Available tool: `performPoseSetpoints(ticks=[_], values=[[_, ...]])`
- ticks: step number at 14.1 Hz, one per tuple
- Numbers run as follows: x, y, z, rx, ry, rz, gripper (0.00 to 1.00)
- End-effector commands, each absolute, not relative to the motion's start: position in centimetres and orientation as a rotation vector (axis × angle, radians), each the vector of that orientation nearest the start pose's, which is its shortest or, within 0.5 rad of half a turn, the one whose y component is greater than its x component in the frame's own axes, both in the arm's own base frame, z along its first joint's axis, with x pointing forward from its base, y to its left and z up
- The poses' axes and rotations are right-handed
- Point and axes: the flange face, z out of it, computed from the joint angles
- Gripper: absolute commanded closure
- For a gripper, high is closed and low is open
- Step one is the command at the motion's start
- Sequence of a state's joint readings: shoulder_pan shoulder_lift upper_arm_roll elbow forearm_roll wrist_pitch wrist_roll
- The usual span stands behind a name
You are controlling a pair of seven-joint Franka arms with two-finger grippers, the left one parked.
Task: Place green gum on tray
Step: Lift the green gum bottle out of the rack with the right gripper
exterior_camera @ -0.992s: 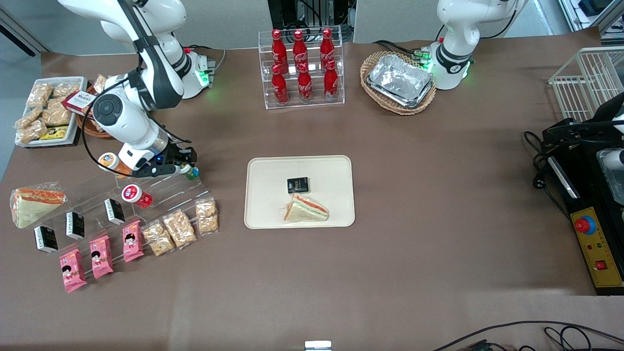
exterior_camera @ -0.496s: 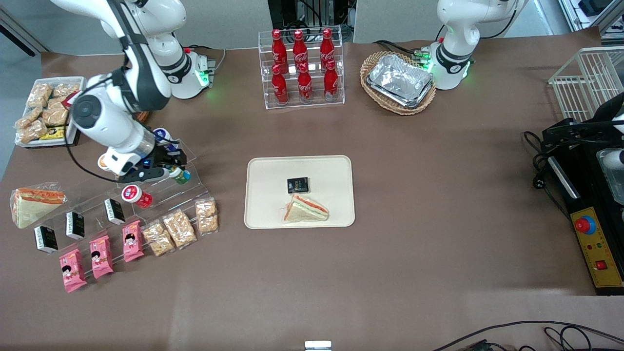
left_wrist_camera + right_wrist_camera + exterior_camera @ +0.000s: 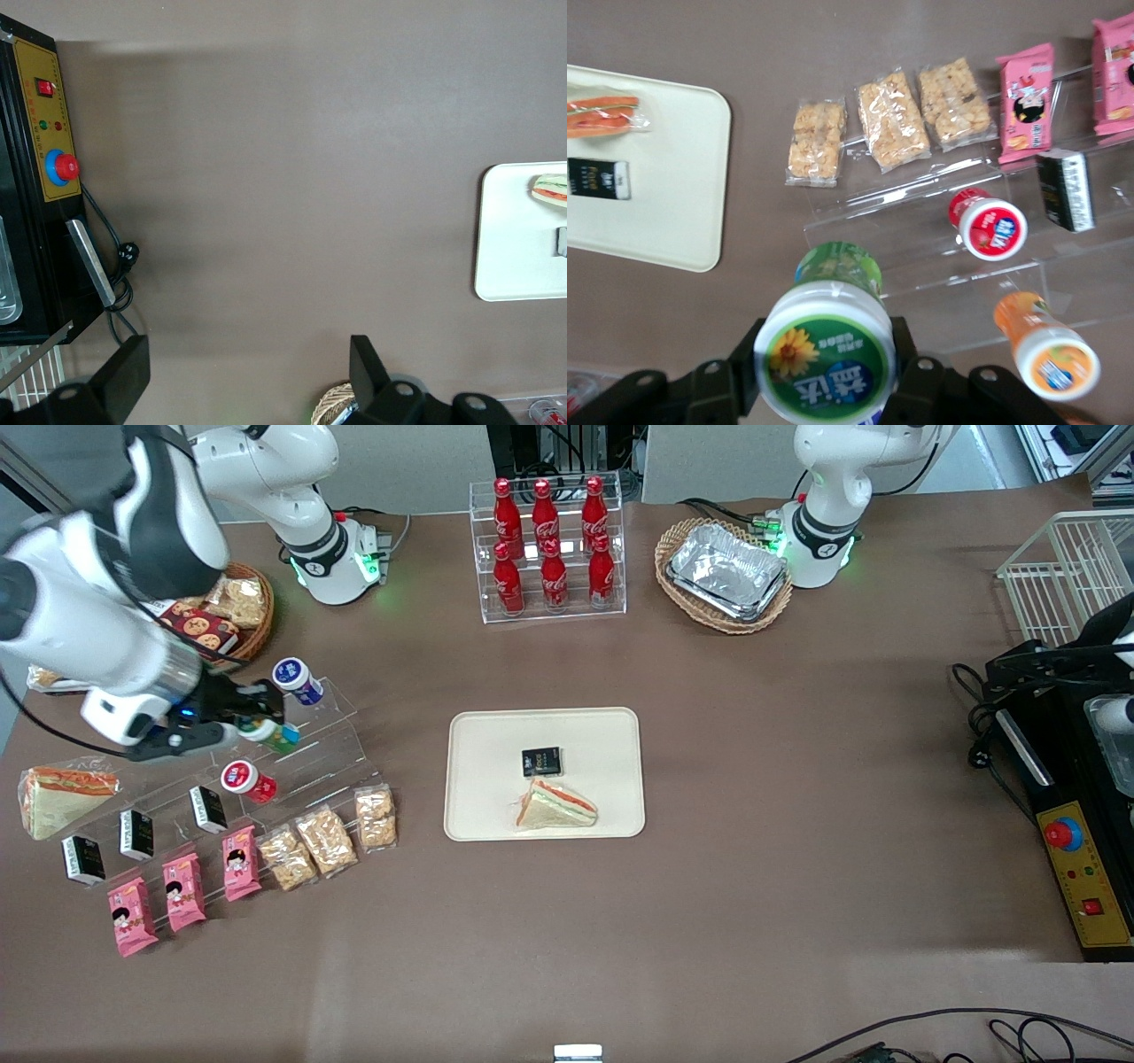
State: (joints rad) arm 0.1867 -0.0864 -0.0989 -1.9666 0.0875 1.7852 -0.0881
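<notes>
Since the earlier frames, the gripper (image 3: 252, 726) has lifted off the clear tiered display stand (image 3: 301, 757) and drawn toward the working arm's end of the table, carrying the green gum (image 3: 270, 734) with it. Front view, left to right: a wrapped sandwich (image 3: 55, 797) on the table; the gripper, its fingers clamped on the green gum, which hangs in the air above the stand; a red-lidded bottle (image 3: 246, 781) on the stand, nearer the camera than the gum; a blue-lidded bottle (image 3: 297, 680) on the stand's top step; the tray (image 3: 602, 731), well apart from the gum, bearing a black packet (image 3: 541, 762) and a second sandwich (image 3: 556, 805). Wrist view: the gum (image 3: 827, 354) sits between the fingers, lid toward the camera; an orange bottle (image 3: 1046, 347) lies nearby on the stand.
</notes>
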Motion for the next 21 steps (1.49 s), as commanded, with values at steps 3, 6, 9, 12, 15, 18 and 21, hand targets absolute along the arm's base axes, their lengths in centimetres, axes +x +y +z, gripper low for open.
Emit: performPoseSetpoints(ticks=[3,6,9,12,15,18,21], values=[[52.6,4.3,60.3,-3.015,-0.26,0.201,0.59],[50.7,6.8,63.2,-3.002,-0.278,0.243,0.59],[49.4,11.8,63.1,-3.0,-0.125,0.293,0.59],[48.6,16.9,60.4,-3.033,-0.028,0.303,0.59],[47.9,21.0,57.0,-3.054,-0.007,0.264,0.59],[47.0,24.3,52.8,-3.065,0.015,0.236,0.59],[46.5,25.8,47.7,-3.063,0.027,0.196,0.59]])
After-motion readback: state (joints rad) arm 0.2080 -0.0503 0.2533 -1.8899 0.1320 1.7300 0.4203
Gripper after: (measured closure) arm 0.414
